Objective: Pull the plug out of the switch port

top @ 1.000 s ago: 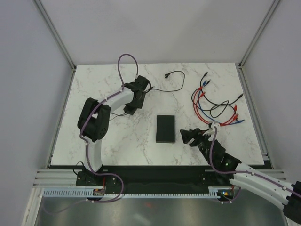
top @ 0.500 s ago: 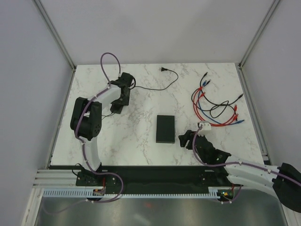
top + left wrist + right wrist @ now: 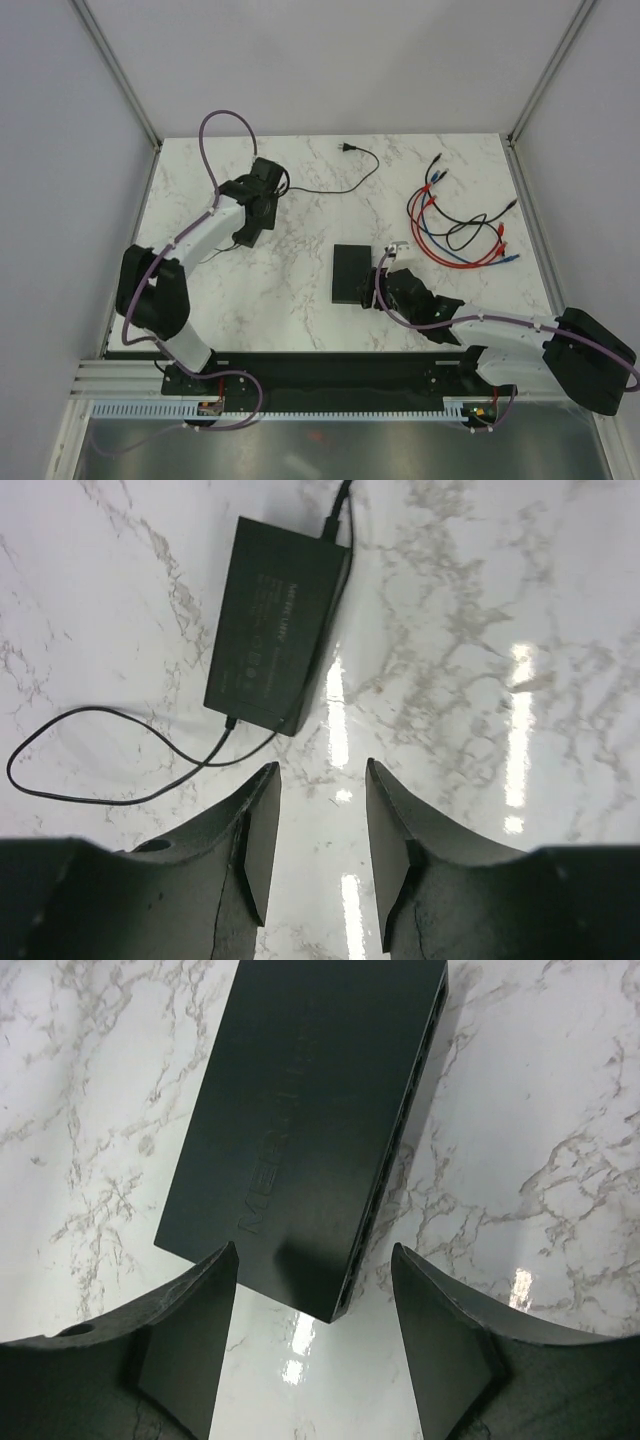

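Note:
The switch point(image 3: 350, 270) is a flat matte-black box lying mid-table. In the right wrist view it point(image 3: 310, 1120) fills the upper middle, its row of ports point(image 3: 400, 1170) along its right side. I see no plug or cable in those ports. My right gripper point(image 3: 380, 290) is open and empty just off the switch's near right corner; that corner lies between the spread jaws point(image 3: 315, 1260). My left gripper point(image 3: 250, 205) is open and empty at the back left, above the smaller black box point(image 3: 275, 625) with its thin black cord point(image 3: 100, 780).
The thin black cord runs across the back of the table to a loose two-pin plug point(image 3: 345, 148). A tangle of red, blue and black cables point(image 3: 460, 225) lies at the right. Frame rails run along both table sides.
My right gripper has moved left, from clear of the switch to its near right corner. My left arm has swung left and stretched out, with the thin cord's plug shifting back-left.

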Available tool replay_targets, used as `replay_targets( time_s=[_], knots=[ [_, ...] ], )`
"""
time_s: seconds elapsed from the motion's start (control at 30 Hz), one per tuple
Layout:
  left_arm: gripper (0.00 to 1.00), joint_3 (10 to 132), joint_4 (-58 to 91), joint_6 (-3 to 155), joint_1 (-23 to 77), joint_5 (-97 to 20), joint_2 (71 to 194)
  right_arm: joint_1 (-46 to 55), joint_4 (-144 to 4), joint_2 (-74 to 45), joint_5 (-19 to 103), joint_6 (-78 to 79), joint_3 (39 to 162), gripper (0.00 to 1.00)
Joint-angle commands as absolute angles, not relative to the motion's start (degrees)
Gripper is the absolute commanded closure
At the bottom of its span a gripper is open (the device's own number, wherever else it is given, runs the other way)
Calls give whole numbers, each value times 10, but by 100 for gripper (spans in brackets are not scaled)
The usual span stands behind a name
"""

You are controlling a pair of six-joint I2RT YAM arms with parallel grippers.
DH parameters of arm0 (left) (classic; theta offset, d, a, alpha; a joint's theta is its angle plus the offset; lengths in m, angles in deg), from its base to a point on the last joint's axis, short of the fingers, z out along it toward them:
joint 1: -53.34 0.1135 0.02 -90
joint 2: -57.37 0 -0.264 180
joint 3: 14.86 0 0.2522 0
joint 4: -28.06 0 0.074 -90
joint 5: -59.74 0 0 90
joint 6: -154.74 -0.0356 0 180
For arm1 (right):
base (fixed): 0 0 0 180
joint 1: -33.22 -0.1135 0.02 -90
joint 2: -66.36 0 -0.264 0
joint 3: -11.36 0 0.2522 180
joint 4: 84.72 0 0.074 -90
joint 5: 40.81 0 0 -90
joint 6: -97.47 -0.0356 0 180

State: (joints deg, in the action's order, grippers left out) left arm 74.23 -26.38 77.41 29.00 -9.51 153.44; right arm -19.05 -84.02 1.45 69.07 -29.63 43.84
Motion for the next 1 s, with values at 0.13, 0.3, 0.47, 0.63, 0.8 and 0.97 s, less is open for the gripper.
replay_targets(
  time_s=[0.13, 0.3, 0.47, 0.63, 0.8, 0.97],
  knots=[
    [8, 699, -253, 923, 191, -133, 1419, -186, -715, -23, 639, -282, 511, 29],
    [12, 639, -231, 977, 96, -98, 1376, -178, -714, -18, 585, -280, 506, 29],
    [15, 569, -167, 1016, 68, -99, 1331, -175, -734, -32, 567, -261, 509, 29],
    [19, 489, -143, 1036, 63, -86, 1256, -175, -776, -90, 533, -264, 524, 33],
    [24, 415, -139, 1078, 64, -63, 1166, -180, -892, -139, 460, -317, 525, 37],
    [24, 368, -139, 1085, 64, -59, 1093, -203, -979, -192, 423, -349, 585, 38]
  ],
)
